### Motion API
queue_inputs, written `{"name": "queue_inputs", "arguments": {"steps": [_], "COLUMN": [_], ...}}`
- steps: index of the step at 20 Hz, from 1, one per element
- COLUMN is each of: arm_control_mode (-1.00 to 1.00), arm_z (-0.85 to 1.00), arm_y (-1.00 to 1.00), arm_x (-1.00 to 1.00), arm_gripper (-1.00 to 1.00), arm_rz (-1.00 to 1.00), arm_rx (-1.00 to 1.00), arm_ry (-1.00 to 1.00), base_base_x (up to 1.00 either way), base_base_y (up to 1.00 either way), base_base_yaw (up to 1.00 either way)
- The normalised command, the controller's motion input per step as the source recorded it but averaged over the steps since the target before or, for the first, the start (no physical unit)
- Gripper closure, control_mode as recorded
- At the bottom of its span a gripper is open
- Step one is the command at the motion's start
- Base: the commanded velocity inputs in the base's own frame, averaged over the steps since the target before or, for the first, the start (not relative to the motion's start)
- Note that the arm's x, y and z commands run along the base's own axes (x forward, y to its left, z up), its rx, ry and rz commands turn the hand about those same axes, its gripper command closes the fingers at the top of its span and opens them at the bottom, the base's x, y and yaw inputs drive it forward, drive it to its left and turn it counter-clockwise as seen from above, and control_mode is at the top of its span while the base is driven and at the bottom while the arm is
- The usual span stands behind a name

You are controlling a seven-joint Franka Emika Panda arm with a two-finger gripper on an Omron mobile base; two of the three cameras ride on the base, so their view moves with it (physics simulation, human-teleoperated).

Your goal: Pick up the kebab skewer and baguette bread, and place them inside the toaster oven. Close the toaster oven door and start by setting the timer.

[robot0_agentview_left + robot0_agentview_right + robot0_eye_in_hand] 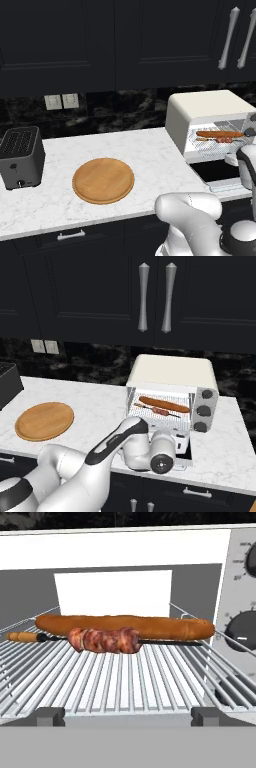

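Observation:
The cream-white toaster oven [207, 107] [172, 372] stands on the counter at the right. Its door [218, 173] is folded down flat in front. On the wire rack [125, 682] lies the orange-brown baguette bread [125, 626] [220, 134] [164, 404]. Just in front of it, touching, is the kebab skewer [104, 640] [159, 411] with its reddish meat chunks. My gripper [128, 716] hangs open at the oven's mouth, level with the rack's front edge, nothing between its fingertips [50, 715]. Dark knobs [243, 630] [203, 411] sit on the oven's right panel.
A round wooden board [103, 180] [44, 420] lies mid-counter. A dark grey slot toaster [20, 156] stands at the far left. Dark upper cabinets with silver handles [143, 297] hang above the oven. My own arm [125, 448] crosses in front of the lowered door.

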Motion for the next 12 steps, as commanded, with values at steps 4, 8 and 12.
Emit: {"name": "queue_inputs", "arguments": {"steps": [4,8,12], "arm_control_mode": [-1.0,-1.0,-1.0], "arm_z": [0.0,0.0,0.0], "arm_y": [0.02,0.1,0.14], "arm_x": [0.18,0.16,0.21], "arm_gripper": [-1.0,-1.0,-1.0], "arm_rz": [0.0,0.0,0.0], "arm_rx": [0.0,0.0,0.0], "arm_ry": [0.0,0.0,0.0], "base_base_x": [0.0,0.0,0.0], "base_base_y": [0.0,0.0,0.0], "base_base_yaw": [0.0,0.0,0.0]}}
